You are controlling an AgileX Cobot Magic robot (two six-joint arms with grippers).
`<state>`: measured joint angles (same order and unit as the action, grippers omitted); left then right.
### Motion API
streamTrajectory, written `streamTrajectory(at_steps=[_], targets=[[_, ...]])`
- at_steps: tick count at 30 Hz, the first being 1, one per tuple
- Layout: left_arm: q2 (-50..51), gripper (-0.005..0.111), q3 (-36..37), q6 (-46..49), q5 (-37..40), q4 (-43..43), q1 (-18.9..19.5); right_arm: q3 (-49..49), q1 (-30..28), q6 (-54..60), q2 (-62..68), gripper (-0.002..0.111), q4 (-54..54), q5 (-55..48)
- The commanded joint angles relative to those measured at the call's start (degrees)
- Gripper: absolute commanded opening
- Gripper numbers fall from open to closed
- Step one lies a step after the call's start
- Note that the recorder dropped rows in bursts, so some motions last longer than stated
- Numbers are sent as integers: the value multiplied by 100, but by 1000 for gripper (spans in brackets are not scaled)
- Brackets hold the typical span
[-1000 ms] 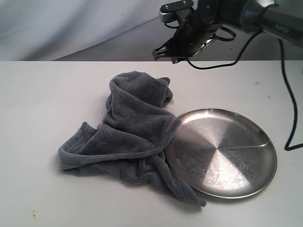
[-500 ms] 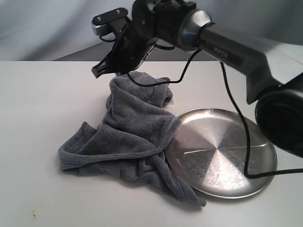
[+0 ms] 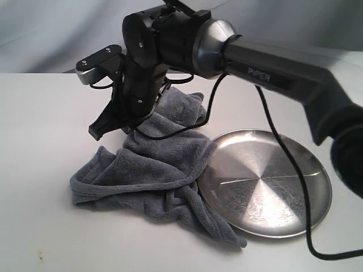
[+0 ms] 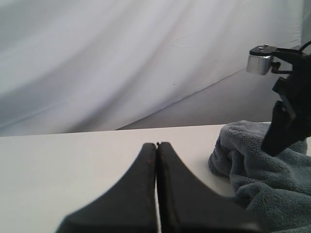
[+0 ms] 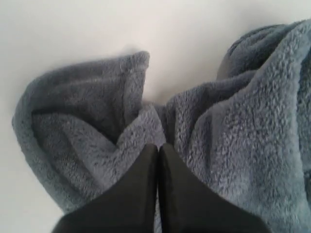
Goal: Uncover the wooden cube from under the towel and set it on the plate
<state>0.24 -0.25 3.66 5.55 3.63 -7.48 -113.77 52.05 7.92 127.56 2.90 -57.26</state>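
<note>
The grey-blue towel (image 3: pixel 153 164) lies crumpled left of the silver plate (image 3: pixel 266 181), its edge lapping the plate's left rim. The wooden cube is hidden; no wood shows in any view. My right gripper (image 3: pixel 97 130) has reached across and hangs over the towel's left part, jaws shut with nothing seen between them. In the right wrist view its tips (image 5: pixel 158 145) sit just above the towel's folds (image 5: pixel 233 126). My left gripper (image 4: pixel 157 144) is shut and empty above the bare table, with the towel (image 4: pixel 262 165) off to one side.
The white table (image 3: pixel 45 113) carries only the towel and plate. A pale draped backdrop (image 3: pixel 57 34) stands behind. The right arm's long black link (image 3: pixel 283 68) and its cable (image 3: pixel 283 153) span above the plate. The right arm (image 4: pixel 286 121) also shows in the left wrist view.
The right arm has swung from the back right across to the left and come over the towel's left side. Towel and plate have not moved.
</note>
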Motion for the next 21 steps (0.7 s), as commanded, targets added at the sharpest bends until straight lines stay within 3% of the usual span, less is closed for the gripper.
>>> streamTrajectory(at_steps=[1, 9, 14, 21], targets=[[-24, 0, 25, -13, -62, 14, 12, 933, -7, -115, -589, 0, -350, 314], [-24, 0, 25, -13, -62, 14, 12, 2854, -337, -721, -1499, 0, -1017, 1456], [-24, 0, 25, -13, -62, 14, 12, 3542, -1235, -792, -1839, 0, -1017, 1934], [-24, 0, 25, -13, -62, 14, 12, 3566, -2419, -792, -1807, 0, -1017, 2850]])
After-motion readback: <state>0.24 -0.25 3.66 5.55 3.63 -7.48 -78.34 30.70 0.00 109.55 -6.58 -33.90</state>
